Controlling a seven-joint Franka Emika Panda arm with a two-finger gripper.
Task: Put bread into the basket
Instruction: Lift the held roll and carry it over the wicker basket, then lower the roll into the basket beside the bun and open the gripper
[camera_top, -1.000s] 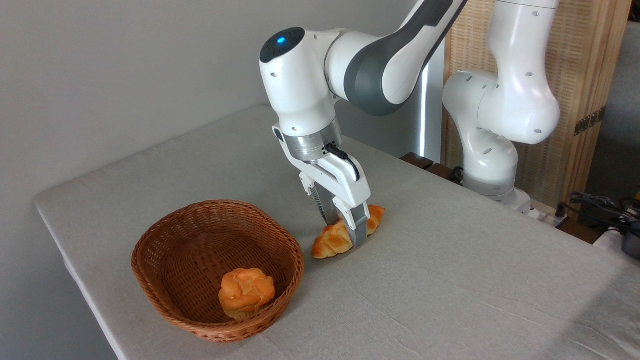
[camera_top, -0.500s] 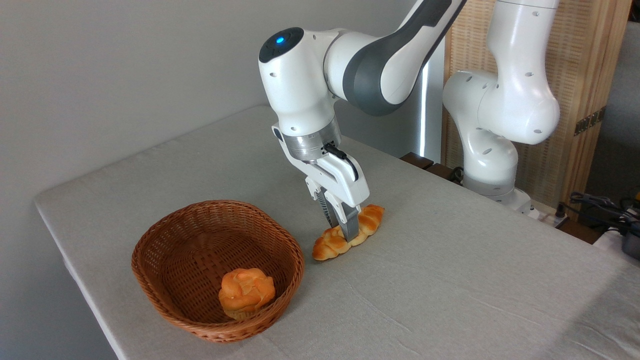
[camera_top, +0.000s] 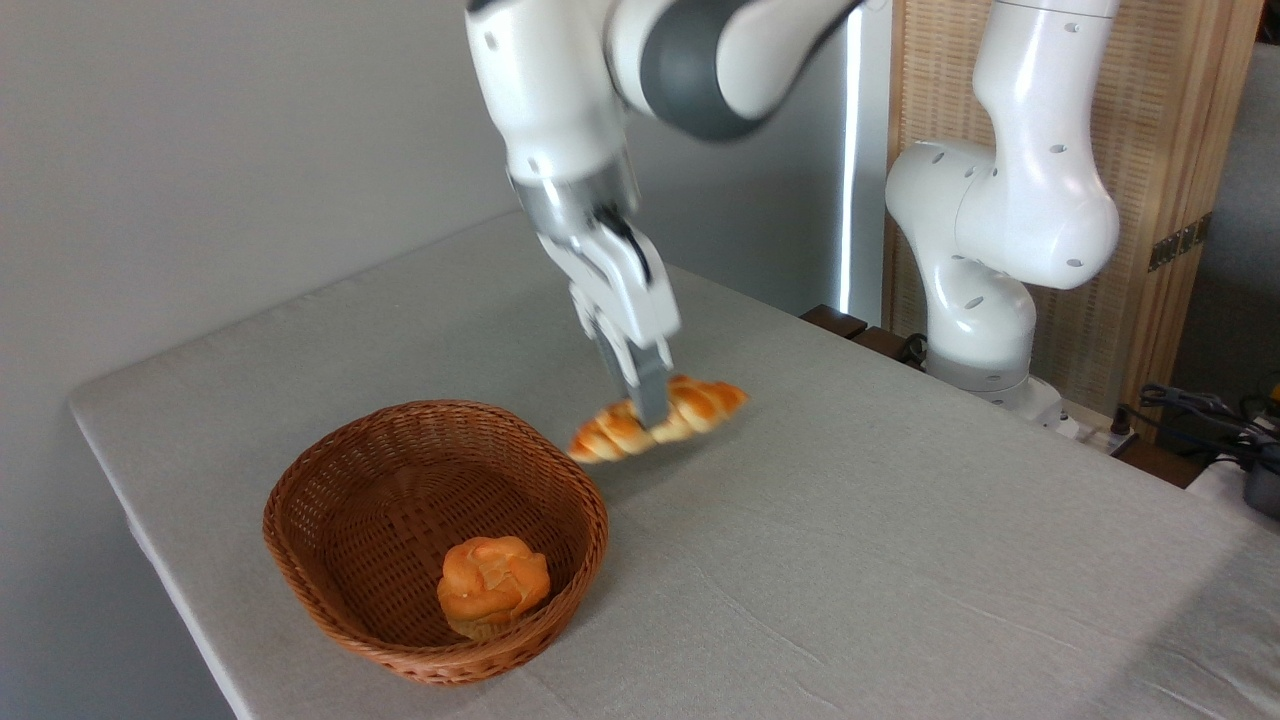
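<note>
Your bread (camera_top: 690, 410) hangs in the air, clear of the desk (camera_top: 900, 560), tilted with its left tip lower and just past the far right rim of the basket (camera_top: 330, 520). Your end effector (camera_top: 645, 412) is clamped across the loaf's middle, fingers pointing down. Motion blur softens both. Inside the basket, a small round bun (camera_top: 493, 585) sits against the near right wall. Grey cloth covers the desk.

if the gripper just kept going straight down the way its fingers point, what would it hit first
The gripper, shut on the bread, points down, slightly rightward. Below it lies bare table, just right of the basket, so the cloth looks likely first, though depth is unclear.
</note>
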